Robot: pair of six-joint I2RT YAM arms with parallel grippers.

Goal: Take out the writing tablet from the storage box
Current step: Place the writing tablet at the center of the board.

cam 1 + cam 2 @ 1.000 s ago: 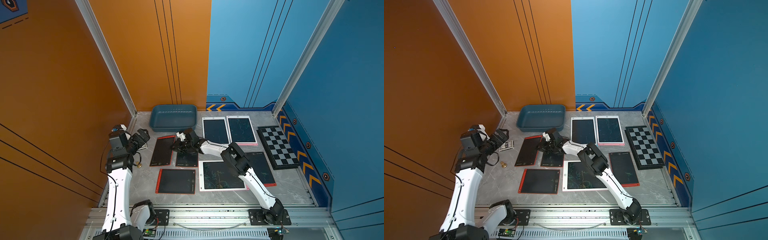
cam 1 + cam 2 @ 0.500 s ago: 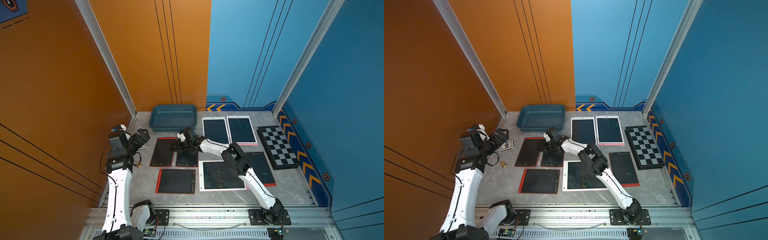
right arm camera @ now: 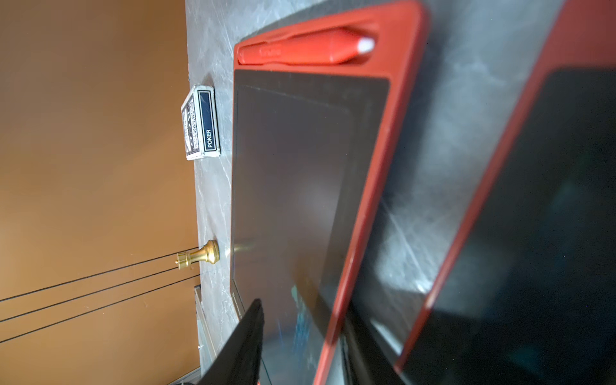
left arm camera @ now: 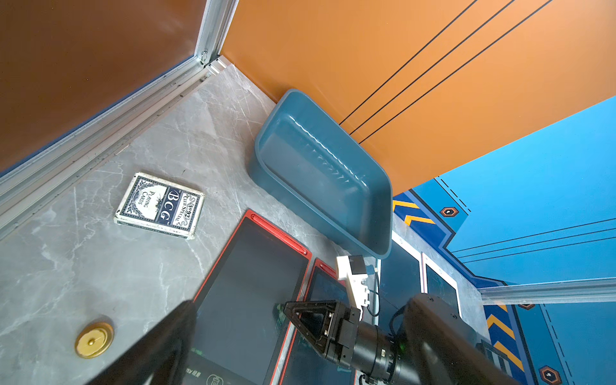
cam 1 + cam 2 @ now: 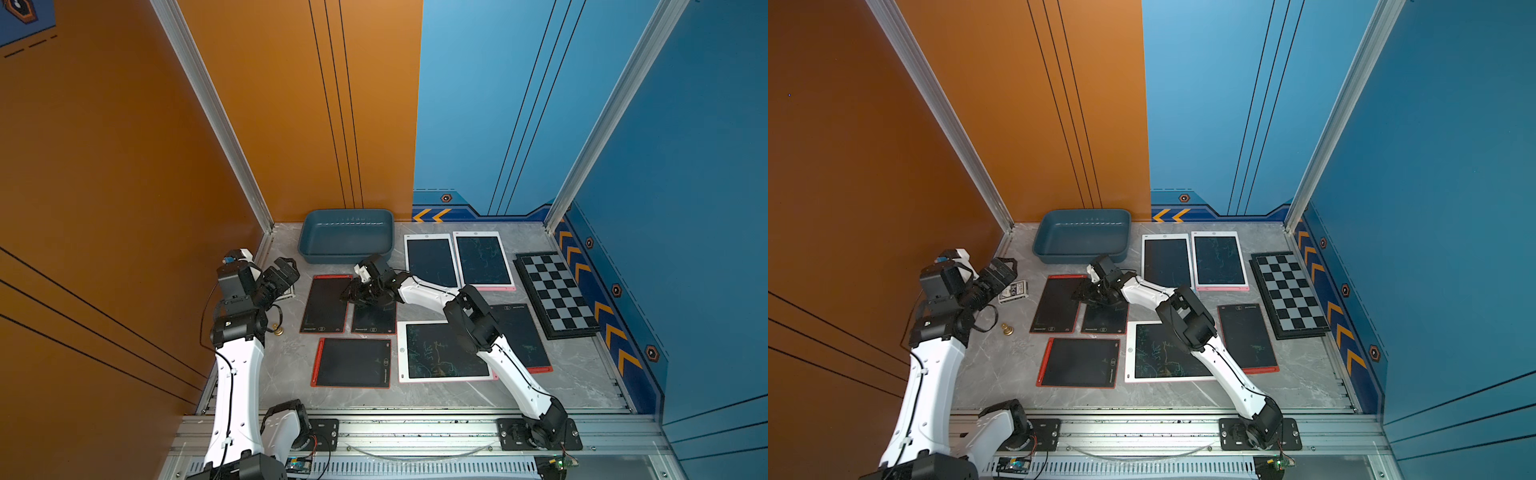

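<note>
While the shallow, dark teal plastic storage box (image 5: 345,258) (image 5: 1079,257) (image 4: 316,173) sits empty at the back of the grey marble bench (image 5: 573,374), against the orange wall, a tall red-framed writing tablet (image 5: 326,303) (image 5: 1057,305) (image 4: 246,286) (image 3: 300,183) with a dark screen lies flat on the bench just in front of it. A red stylus is clipped along the tablet's end nearest the box.

The right gripper (image 5: 353,293) (image 5: 1086,293) (image 4: 300,316) hangs low over this tablet's long edge, beside a smaller red-framed tablet (image 5: 374,318) (image 5: 1104,318). Its jaws stand apart and hold nothing. In the right wrist view, one finger (image 3: 246,343) is above the screen.

The left gripper (image 5: 286,270) (image 5: 1003,270) is raised over the bench's left side with its jaws spread wide and empty. It is above a blue-and-white pack of playing cards (image 5: 1013,291) (image 4: 160,205) (image 3: 201,123). A small brass chess piece (image 5: 277,331) (image 5: 1007,329) (image 4: 94,340) (image 3: 200,255) stands nearby.
</note>
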